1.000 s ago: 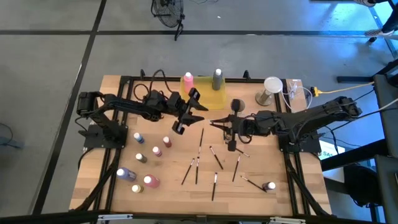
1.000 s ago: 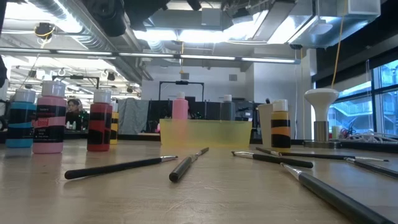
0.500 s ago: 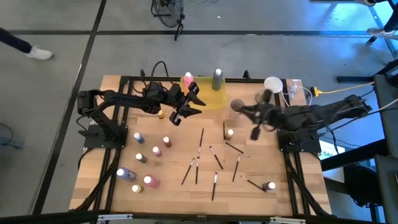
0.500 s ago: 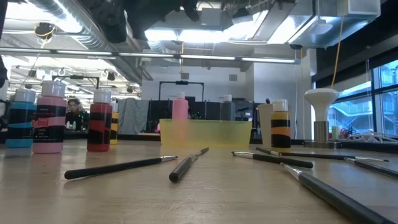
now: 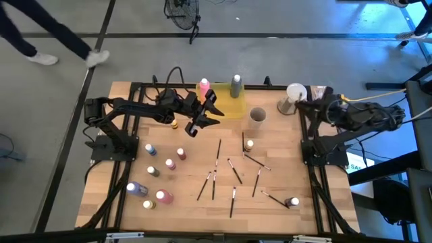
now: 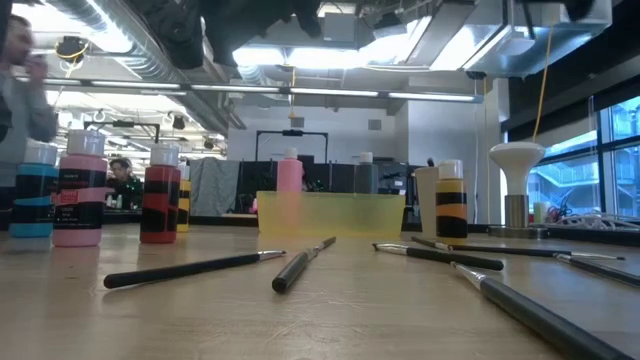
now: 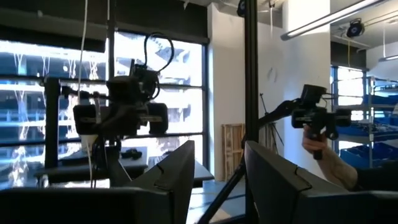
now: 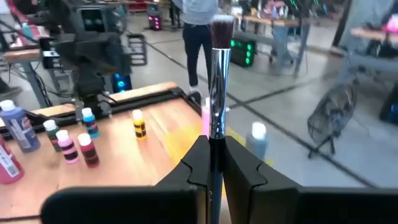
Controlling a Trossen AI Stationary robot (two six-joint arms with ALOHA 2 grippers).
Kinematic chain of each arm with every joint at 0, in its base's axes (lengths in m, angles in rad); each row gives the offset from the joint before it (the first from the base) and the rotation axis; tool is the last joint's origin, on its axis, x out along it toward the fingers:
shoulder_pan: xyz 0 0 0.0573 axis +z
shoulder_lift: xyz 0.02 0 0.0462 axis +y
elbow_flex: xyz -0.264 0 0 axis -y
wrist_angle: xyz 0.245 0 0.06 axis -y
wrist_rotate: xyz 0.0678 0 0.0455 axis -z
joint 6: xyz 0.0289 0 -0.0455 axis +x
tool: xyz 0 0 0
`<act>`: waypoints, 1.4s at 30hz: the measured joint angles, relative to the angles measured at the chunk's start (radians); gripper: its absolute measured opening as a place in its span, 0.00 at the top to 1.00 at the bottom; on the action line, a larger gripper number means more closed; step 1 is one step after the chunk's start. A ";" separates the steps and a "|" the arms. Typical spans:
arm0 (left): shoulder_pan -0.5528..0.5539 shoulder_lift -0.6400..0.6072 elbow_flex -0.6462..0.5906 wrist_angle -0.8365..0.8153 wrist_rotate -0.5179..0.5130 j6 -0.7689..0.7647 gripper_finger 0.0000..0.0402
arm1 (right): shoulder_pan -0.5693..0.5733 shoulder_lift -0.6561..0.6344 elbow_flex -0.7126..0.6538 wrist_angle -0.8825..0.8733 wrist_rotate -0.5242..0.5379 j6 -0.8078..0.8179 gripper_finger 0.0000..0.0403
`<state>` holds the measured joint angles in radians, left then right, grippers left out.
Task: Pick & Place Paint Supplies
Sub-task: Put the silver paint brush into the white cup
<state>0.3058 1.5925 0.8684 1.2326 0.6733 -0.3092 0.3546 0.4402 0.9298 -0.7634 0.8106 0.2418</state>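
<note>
Brushes lie scattered on my desk in front of the yellow tray, small paint bottles grouped to the tray's left front. My right gripper sits back at the desk's right edge, jaws clamped on an upright brush. My left gripper hovers just left of the tray, jaws narrowly parted, empty.

A grey concrete floor with dark stripes spreads around the wooden tabletop. Bright ceiling strip lights glow overhead, and tall windows line one side.
</note>
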 joint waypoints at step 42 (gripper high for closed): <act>-0.006 0.000 0.000 -0.138 0.000 0.032 0.66 | -0.315 -0.224 -0.873 1.159 -0.276 -0.275 0.95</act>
<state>0.3000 1.5929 0.8684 1.0946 0.6731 -0.2768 0.0394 0.2163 0.0564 0.3958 0.5345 -0.0336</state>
